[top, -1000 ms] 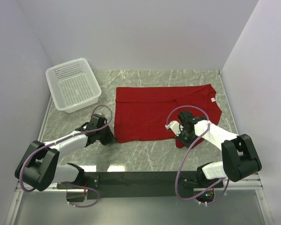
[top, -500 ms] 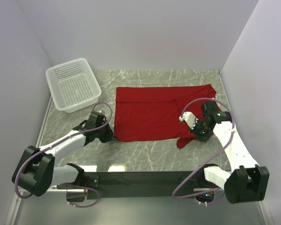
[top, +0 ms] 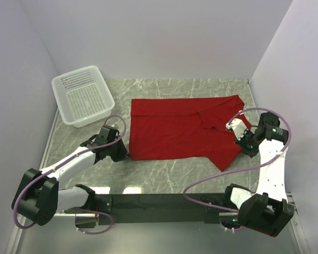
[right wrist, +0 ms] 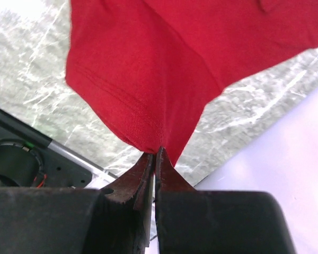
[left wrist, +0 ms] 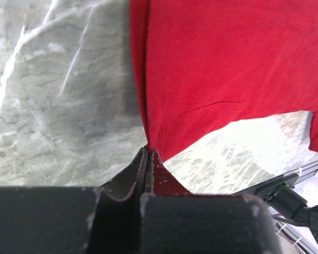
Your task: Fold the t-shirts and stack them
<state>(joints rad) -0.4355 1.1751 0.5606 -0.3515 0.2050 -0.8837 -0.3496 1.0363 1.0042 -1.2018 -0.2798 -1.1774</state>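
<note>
Jaws of the left tool (left wrist: 147,154) are pressed together on the near left corner of the red t-shirt (top: 175,129), nearer than the white mesh basket (top: 74,72) and a little to its right. The right tool (right wrist: 156,153) sits well to the right of the basket, also clamped on red cloth: a near right corner of the shirt, drawn to a point between its tips. The t-shirt lies spread on the marble table (top: 169,177), right of the basket and apart from it. A small white label (top: 240,111) shows at the shirt's edge farthest from the basket. The basket stands at the far left of the table.
</note>
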